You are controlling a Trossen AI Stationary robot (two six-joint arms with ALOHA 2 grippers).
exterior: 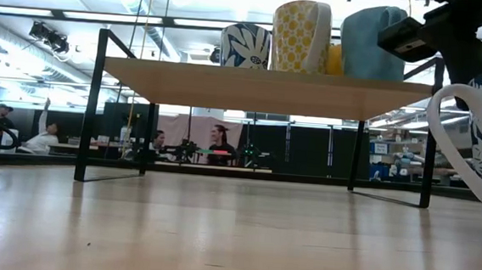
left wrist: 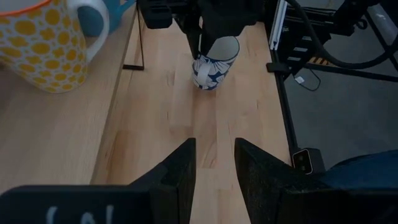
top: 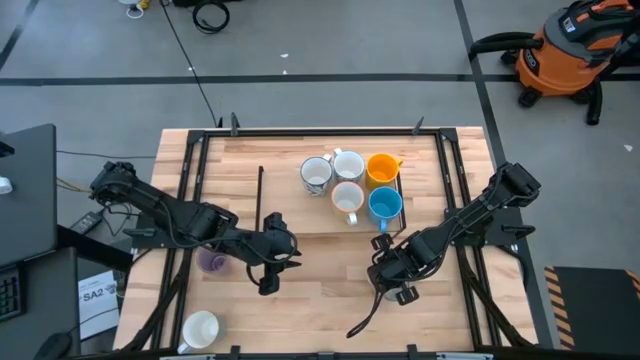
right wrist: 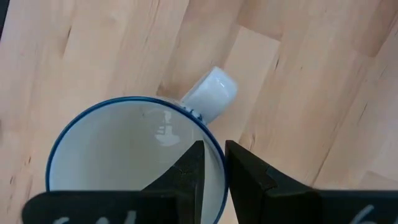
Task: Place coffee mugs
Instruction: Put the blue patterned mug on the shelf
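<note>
Grey floor [top: 330, 50], orange shop vacuum [top: 565, 55], seated people [exterior: 215, 142], ceiling lights [exterior: 44, 36]

Blue-flowered mug [left wrist: 214, 63] upright beyond parted left end effector [left wrist: 214, 163] fingers.

The table [top: 330, 300] front is left open between both arms; the shelf [top: 290, 165] right half is blocked by four mugs [top: 349, 181]

You can read one marking only: "SA2" on a white label [top: 93, 295] at the left table edge, beside the left arm's base. White marks on the wrist mounts in both wrist views are cut off, not legible.
</note>
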